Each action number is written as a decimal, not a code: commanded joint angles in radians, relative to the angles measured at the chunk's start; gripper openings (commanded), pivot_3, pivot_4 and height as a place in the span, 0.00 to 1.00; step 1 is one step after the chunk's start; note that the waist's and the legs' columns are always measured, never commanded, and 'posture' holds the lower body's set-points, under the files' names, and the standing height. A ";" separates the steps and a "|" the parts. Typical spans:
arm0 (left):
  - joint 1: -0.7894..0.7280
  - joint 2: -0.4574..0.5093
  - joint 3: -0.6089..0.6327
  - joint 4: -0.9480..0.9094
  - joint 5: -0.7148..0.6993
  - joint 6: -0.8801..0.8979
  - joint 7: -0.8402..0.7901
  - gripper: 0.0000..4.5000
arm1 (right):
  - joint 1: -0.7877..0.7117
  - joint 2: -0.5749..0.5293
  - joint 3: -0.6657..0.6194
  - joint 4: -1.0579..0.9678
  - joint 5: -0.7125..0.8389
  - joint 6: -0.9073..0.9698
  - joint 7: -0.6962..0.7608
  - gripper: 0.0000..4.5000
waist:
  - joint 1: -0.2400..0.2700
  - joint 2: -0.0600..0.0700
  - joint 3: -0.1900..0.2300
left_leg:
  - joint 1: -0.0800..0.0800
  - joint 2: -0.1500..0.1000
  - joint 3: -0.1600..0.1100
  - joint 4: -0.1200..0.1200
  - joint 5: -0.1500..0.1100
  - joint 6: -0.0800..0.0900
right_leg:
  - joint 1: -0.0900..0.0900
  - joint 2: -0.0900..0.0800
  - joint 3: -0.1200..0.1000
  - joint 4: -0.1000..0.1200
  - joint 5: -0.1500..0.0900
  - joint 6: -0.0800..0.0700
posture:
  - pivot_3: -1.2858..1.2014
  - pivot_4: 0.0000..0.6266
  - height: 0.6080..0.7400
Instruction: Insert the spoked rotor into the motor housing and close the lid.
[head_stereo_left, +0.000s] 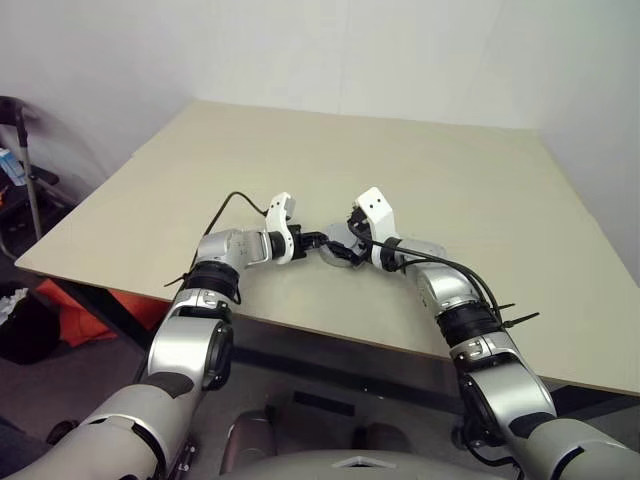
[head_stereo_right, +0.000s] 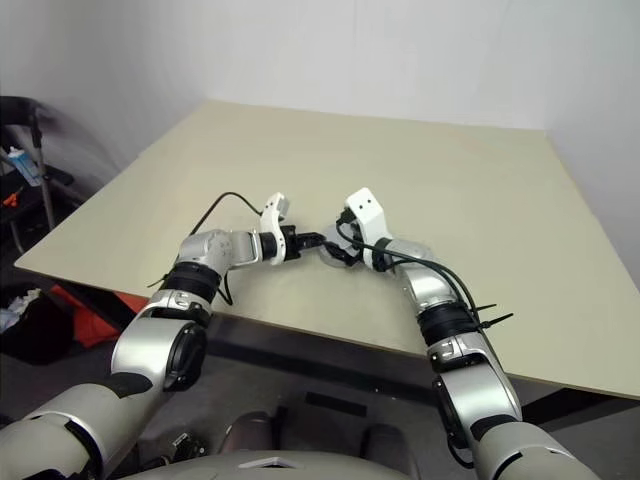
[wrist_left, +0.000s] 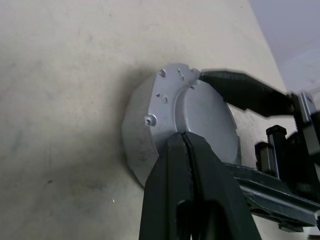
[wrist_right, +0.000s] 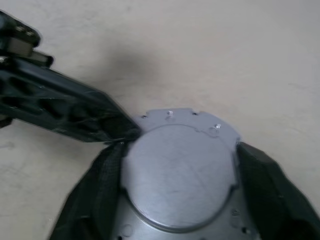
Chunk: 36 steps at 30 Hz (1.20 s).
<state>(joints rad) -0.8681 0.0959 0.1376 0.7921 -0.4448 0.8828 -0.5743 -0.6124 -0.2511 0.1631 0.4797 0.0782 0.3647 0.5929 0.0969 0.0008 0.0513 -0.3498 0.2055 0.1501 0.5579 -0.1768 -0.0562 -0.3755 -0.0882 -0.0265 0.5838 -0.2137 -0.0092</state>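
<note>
A round silver metal piece with a flat raised top and a screwed flange lies on the table near its front edge; I take it for the motor housing, and its inside is hidden. My right gripper is open, with one black finger on each side of the piece. My left gripper is shut with nothing between its fingers, and its tip rests against the top of the piece beside the right gripper's finger. The spoked rotor is out of view.
The beige table stretches far beyond the grippers, with white walls behind it. Its front edge runs just below the two hands. Off the table's left side stand a dark metal stand, a red thing and a dark bag on the floor.
</note>
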 joint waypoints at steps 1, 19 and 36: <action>0.015 -0.002 -0.004 -0.039 -0.006 0.041 -0.012 0.00 | 0.021 -0.011 -0.004 0.038 -0.021 0.051 -0.017 0.99 | 0.000 0.000 0.000 | 0.000 0.000 0.000 0.000 0.000 0.000 | 0.000 0.000 0.000 0.000 0.000 0.000 | 0.52 0.00 1.00; 0.028 -0.011 -0.004 -0.084 -0.004 0.083 -0.018 0.00 | -0.006 -0.115 -0.139 -0.276 0.190 0.212 0.153 0.99 | 0.010 0.002 0.002 | -0.019 0.000 0.003 -0.005 0.008 0.006 | -0.014 0.001 -0.001 0.000 0.004 -0.005 | 0.52 0.00 1.00; 0.045 -0.013 -0.014 -0.124 -0.011 0.112 -0.043 0.00 | -0.029 -0.174 -0.464 -0.118 0.430 0.837 0.015 0.99 | 0.029 0.002 0.003 | -0.018 0.000 0.003 -0.004 0.009 0.005 | -0.012 0.000 -0.002 0.001 0.002 -0.005 | 0.52 0.00 1.00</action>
<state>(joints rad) -0.8305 0.0839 0.1448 0.6805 -0.4623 0.9816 -0.6197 -0.6166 -0.4208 -0.2562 0.3555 0.4601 1.1449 0.6208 0.1262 0.0033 0.0542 -0.3673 0.2052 0.1535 0.5538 -0.1679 -0.0515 -0.3880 -0.0878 -0.0282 0.5855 -0.2116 -0.0146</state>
